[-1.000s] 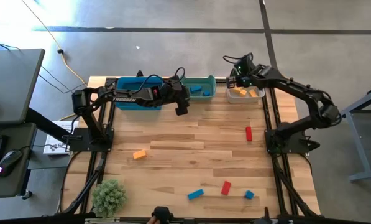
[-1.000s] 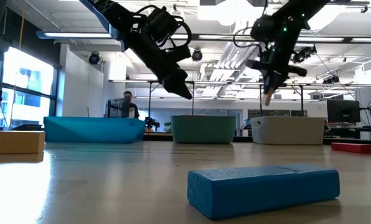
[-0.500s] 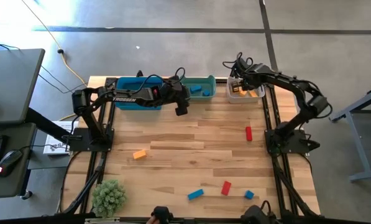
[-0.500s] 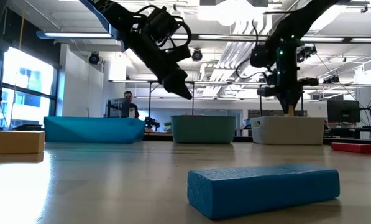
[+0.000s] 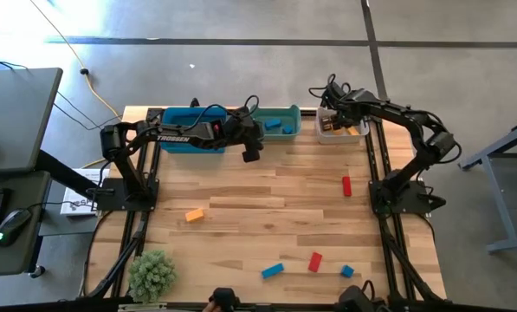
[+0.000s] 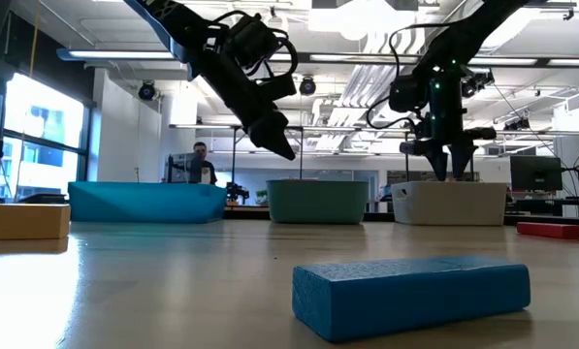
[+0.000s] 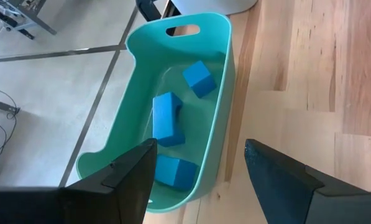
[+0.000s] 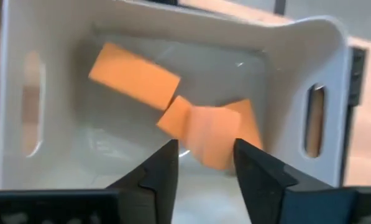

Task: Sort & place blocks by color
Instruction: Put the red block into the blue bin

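While the right pincer (image 8: 204, 165) hangs spread over orange wooden blocks (image 8: 210, 130) in the white plastic bin (image 8: 17, 93) — left pincer (image 7: 201, 171) spread wide beside the teal bin (image 7: 225, 93).

Orange blocks (image 8: 201, 127) in white bin, blue ones (image 7: 167, 118) in teal bin, others (image 5: 314, 262) loose on table

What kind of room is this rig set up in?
Probably a robotics lab or open workshop: bare concrete floor around the wooden table, exposed ceiling lights and ductwork overhead, a desk with keyboard and mouse beside it.
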### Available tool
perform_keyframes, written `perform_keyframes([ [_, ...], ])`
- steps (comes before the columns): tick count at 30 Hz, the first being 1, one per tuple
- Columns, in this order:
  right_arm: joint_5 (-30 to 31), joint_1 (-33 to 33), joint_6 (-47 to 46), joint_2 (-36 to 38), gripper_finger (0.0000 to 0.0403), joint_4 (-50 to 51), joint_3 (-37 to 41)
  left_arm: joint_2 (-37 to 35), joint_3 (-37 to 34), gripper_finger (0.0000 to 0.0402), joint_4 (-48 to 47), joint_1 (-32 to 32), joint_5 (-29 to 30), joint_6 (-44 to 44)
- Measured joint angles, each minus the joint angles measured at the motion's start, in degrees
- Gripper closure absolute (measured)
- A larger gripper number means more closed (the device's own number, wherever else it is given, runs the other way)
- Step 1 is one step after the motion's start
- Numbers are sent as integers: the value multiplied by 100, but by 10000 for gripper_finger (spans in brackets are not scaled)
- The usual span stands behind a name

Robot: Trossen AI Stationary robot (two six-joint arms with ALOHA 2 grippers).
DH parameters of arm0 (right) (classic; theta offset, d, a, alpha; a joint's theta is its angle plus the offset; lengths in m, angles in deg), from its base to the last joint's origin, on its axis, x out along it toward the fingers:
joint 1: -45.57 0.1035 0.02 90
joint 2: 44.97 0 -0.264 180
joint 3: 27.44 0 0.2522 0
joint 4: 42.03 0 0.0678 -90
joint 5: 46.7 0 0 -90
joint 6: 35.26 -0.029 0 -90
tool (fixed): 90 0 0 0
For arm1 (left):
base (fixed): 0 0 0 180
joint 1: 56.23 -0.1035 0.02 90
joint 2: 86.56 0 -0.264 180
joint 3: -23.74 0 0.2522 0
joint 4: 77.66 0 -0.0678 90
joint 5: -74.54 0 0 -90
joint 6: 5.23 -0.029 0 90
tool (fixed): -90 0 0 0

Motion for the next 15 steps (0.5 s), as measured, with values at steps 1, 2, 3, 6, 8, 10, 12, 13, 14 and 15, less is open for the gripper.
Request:
perform_keyframes([
  [1,-124,0,-26,0,253,13,0,0,0,167,-2,2,0,0],
  [2,-266,0,-88,2,247,42,0,0,0,167,-21,2,0,-2],
  [3,-402,0,-174,4,242,90,-2,0,0,167,-41,2,0,-2],
  [6,-686,36,-422,6,239,412,-102,0,0,167,-95,2,0,-2],
  [8,-611,119,-493,7,240,612,-195,0,0,167,-158,2,0,-2],
  [10,-389,238,-491,7,242,803,-298,0,0,167,-189,2,0,-2],
  [12,-218,369,-529,9,242,873,-416,0,0,167,-201,0,0,-2],
  [13,-193,428,-540,9,242,939,-478,0,0,167,-208,2,0,-2],
  [14,-192,488,-589,9,242,1007,-546,0,0,167,-208,2,0,-2],
  [15,-193,554,-641,9,242,1059,-621,0,0,167,-208,2,0,-2],
])
